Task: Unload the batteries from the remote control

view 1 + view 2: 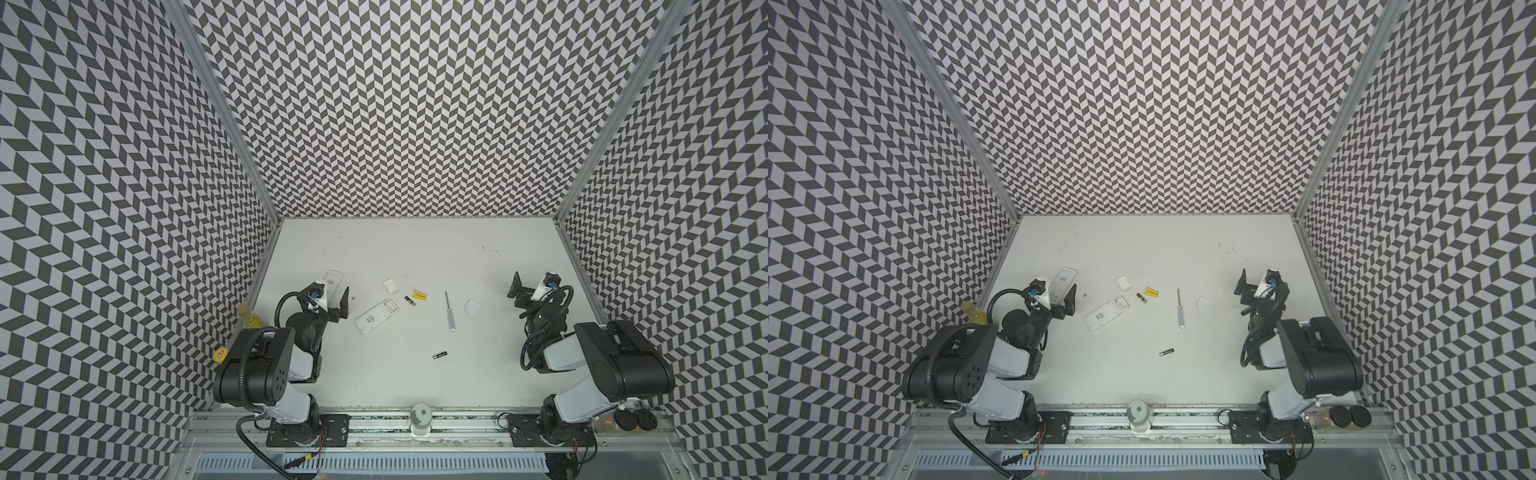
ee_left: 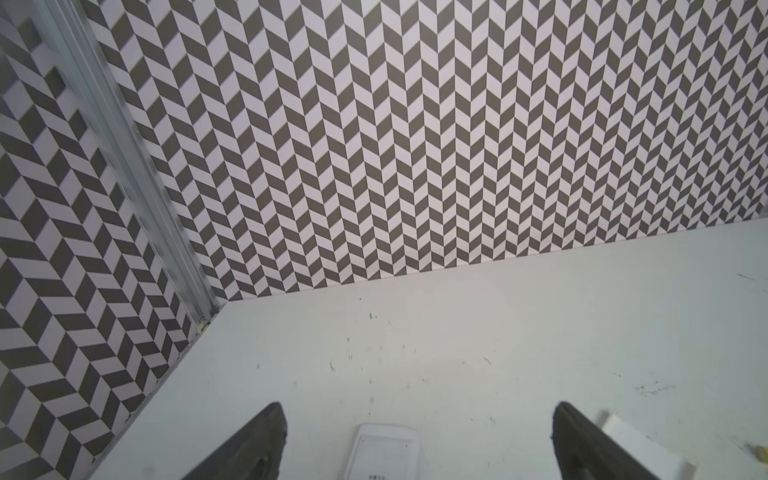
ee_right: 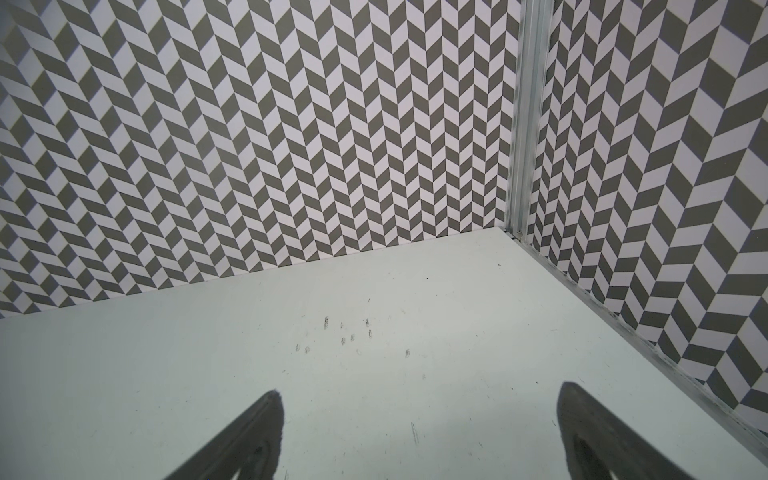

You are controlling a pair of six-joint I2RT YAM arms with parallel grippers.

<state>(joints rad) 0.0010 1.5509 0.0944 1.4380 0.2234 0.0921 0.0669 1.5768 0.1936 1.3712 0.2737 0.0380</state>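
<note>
The left gripper point(image 2: 417, 409) hung low with jaws spread wide, the left arm point(image 1: 257, 374) folded back behind its wrist. The right gripper point(image 3: 420, 390) showed the same pose: jaws spread wide, the right arm point(image 1: 615, 365) folded back, fingers point(image 3: 257, 436) angled downward ahead.

I stood in what looked like a robotics lab, at a purpose-built test cell rather than any lived-in room. A white table point(image 1: 415, 249) was boxed in on three sides by walls point(image 1: 415, 104) papered in a grey-and-white chevron pattern, joined at the corners by bare aluminium posts point(image 1: 216, 108). A left arm point(image 1: 257, 374) and a right arm point(image 1: 615, 365) were bolted to a metal rail point(image 1: 457, 428) along the front, above a slotted cable duct point(image 1: 415, 461).
</note>
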